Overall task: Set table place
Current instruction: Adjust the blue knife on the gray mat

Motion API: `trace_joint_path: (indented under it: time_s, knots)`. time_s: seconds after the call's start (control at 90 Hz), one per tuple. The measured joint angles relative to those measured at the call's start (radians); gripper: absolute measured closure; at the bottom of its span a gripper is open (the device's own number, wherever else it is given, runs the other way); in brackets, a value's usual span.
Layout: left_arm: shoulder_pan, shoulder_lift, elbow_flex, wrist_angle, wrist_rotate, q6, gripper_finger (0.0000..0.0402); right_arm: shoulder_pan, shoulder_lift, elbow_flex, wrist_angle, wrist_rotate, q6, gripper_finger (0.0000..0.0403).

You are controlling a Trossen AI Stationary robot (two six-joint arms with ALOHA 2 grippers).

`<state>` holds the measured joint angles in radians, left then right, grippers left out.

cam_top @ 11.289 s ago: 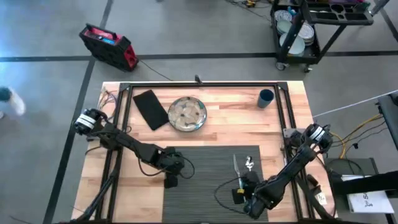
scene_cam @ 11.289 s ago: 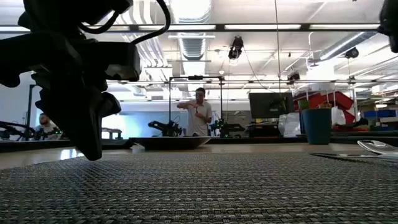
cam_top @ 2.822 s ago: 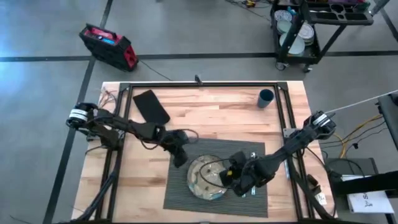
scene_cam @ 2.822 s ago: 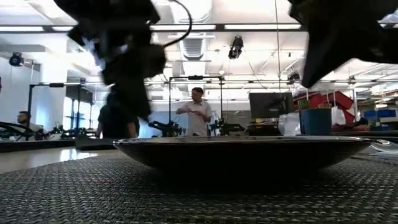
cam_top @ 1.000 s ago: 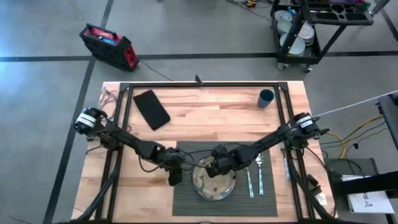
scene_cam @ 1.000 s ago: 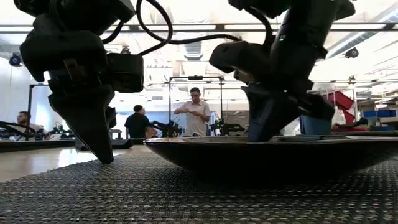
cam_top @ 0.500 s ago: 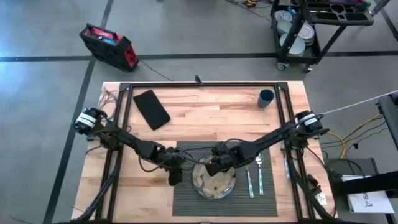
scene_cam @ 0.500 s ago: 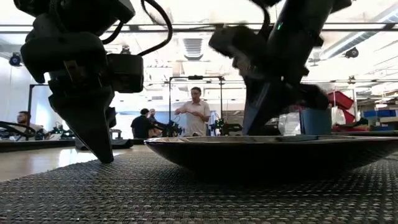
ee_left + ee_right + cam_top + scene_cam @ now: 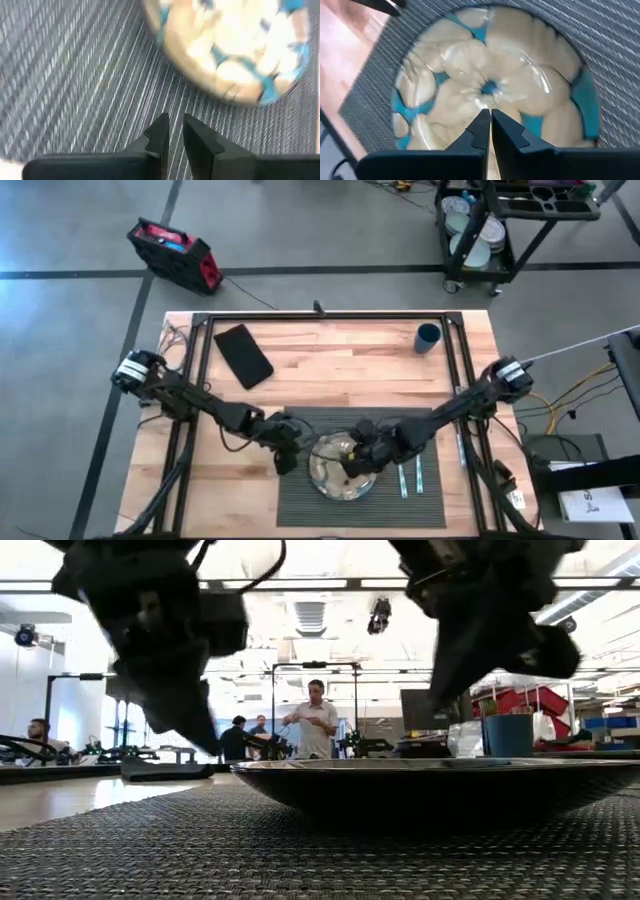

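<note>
A round plate [image 9: 338, 472] with a cream and blue pattern lies on the dark grey ribbed placemat [image 9: 300, 500] at the table's near middle. My left gripper [image 9: 288, 462] hovers shut over the placemat [image 9: 75, 75] just left of the plate [image 9: 230, 50]; in the low view it [image 9: 200, 740] hangs clear of the mat. My right gripper [image 9: 490, 120] is shut and hangs over the middle of the plate [image 9: 490, 75], above its rim [image 9: 420, 768] in the low view. A knife [image 9: 401, 477] and a spoon [image 9: 418, 472] lie on the mat right of the plate.
A black cloth napkin [image 9: 243, 355] lies at the far left of the wooden table [image 9: 350, 370], and a blue cup [image 9: 428, 337] stands at the far right. The black tube frame [image 9: 330, 318] runs round the tabletop. People stand in the room beyond.
My left gripper has lifted off the placemat and shifted slightly toward the plate. My right gripper has risen from the plate's far rim and moved toward the near edge, over the plate's middle. The plate has stayed in place.
</note>
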<state>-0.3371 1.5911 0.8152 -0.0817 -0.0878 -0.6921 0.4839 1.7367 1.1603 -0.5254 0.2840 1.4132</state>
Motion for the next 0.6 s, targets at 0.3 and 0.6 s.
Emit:
trace_joint_path:
  time_s: [0.3, 0.6]
  knots:
    - [0.027, 0.004, 0.087, 0.043, -0.062, 0.176, 0.0365, 0.164, 0.000, -0.001, -0.216, 0.056, 0.338, 0.0403]
    - [0.047, 0.019, 0.100, 0.119, -0.062, 0.217, 0.0366, 0.304, 0.000, -0.018, -0.394, 0.053, 0.664, 0.0403]
